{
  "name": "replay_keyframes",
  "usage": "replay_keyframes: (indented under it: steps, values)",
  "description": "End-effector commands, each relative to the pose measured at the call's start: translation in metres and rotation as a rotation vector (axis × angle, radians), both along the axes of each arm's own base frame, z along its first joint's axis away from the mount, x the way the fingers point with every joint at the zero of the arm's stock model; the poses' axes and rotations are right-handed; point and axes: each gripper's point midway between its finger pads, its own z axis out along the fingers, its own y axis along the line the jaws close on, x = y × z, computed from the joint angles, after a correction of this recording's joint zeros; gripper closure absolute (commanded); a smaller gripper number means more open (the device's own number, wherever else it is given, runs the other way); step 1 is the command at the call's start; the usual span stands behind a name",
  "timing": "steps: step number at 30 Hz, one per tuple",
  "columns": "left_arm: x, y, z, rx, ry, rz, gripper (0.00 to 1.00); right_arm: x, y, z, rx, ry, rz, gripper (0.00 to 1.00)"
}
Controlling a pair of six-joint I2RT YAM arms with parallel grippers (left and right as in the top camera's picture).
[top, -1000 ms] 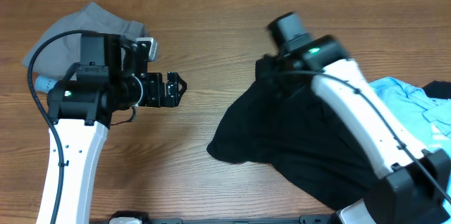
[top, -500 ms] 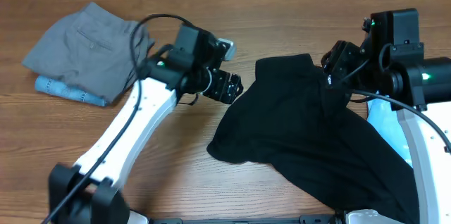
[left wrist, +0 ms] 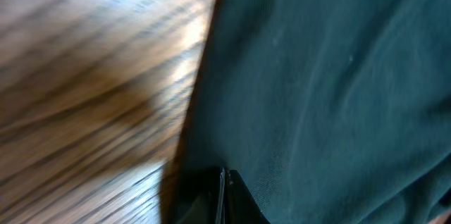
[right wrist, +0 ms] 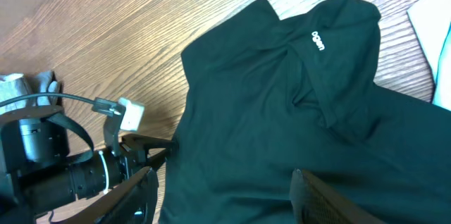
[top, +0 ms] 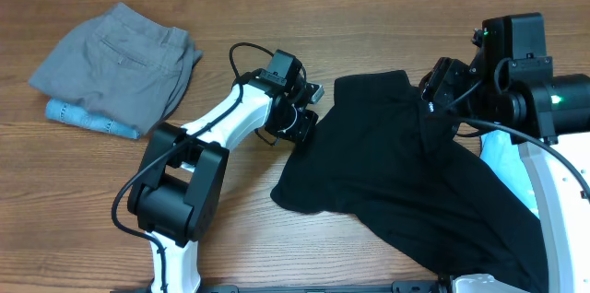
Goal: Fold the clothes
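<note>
I see the wooden table [top: 277, 17] with the black trousers [top: 396, 173] crumpled across its right half, and the grey shorts [top: 120, 63] well apart at far left. My right gripper [right wrist: 222, 182] hangs above the trousers, jaws spread wide. The left gripper [top: 306, 123] meets their left edge, its jaws shut. Their small white logo [right wrist: 318, 41] faces up.

A small white logo [right wrist: 318, 41] on the black trousers [right wrist: 282, 118] seems to read "ogen".
</note>
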Motion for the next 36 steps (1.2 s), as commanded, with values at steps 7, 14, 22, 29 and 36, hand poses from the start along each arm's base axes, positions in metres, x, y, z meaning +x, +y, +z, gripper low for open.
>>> replay_keyframes:
  steps: [7, 14, 22, 29, 36]
  values:
    - [0.001, 0.044, -0.059, 0.365, 0.026, 0.163, 0.96, -0.002, -0.007, 0.004, -0.029, -0.005, -0.014, 0.36]
    - [0.016, 0.18, -0.046, 0.642, 0.108, 0.567, 0.96, -0.006, -0.016, 0.001, -0.074, 0.017, -0.037, 0.32]
    - [0.025, 0.242, 0.016, 0.567, 0.068, 0.703, 0.96, 0.001, -0.015, -0.022, -0.082, 0.087, -0.035, 0.28]
    - [0.04, 0.192, 0.126, 0.193, -0.173, 0.635, 0.82, 0.014, -0.013, -0.087, -0.098, 0.259, -0.027, 0.29]
    - [0.037, 0.1, 0.11, 0.108, -0.245, 0.239, 0.81, 0.018, -0.011, -0.097, -0.092, 0.274, -0.027, 0.28]
